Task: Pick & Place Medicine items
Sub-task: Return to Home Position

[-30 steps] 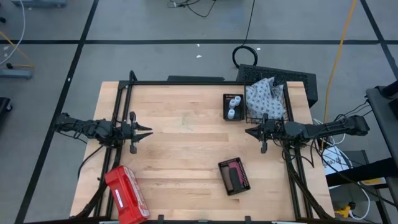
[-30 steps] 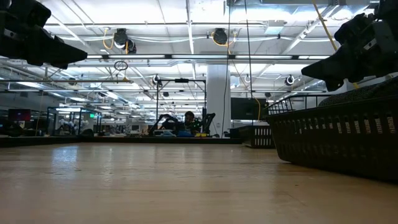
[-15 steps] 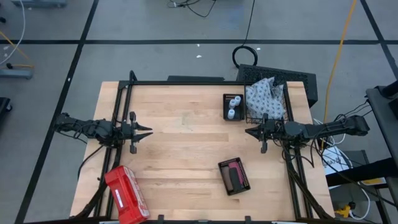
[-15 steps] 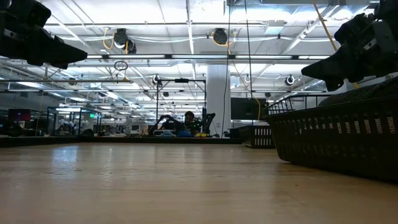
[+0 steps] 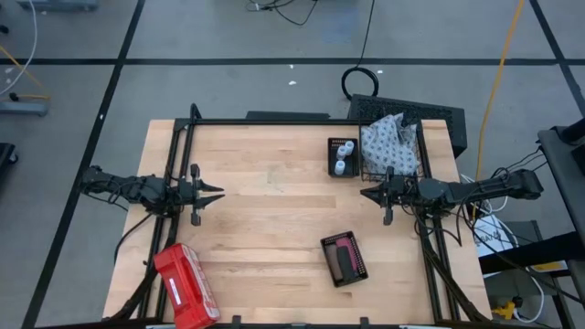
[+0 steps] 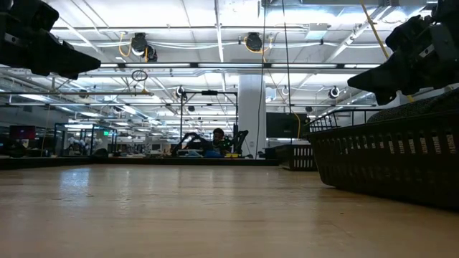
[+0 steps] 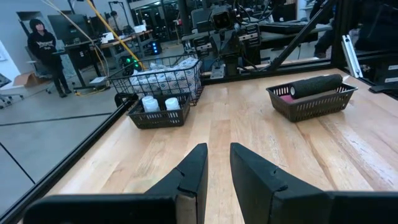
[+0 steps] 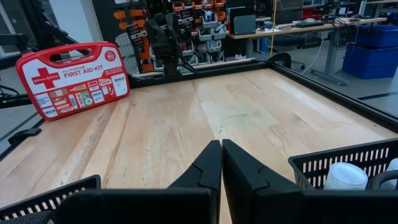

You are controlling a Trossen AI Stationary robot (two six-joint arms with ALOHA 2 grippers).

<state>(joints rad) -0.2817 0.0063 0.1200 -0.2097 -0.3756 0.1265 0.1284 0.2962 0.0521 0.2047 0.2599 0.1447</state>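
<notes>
Three white round bottles (image 5: 340,163) stand in a small black basket (image 5: 342,144) near the table's far right; the left wrist view shows these bottles (image 7: 149,103) too. A pink-red tube (image 5: 340,245) and a black tube (image 5: 345,264) lie in another black basket (image 5: 361,265) near the right front. No brown tube shows. My left gripper (image 5: 218,193) hovers over the table's left side, narrowly open (image 7: 217,167). My right gripper (image 5: 366,193) hovers right of centre, shut (image 8: 221,163), between the two baskets. Neither touches anything.
A wire basket (image 5: 416,166) with the blue-white patterned cloth (image 5: 388,139) sits at the far right corner. The red first-aid case (image 5: 186,285) lies at the near left edge. Bare wood (image 5: 274,201) stretches between the grippers. A person (image 7: 45,46) stands beyond the table.
</notes>
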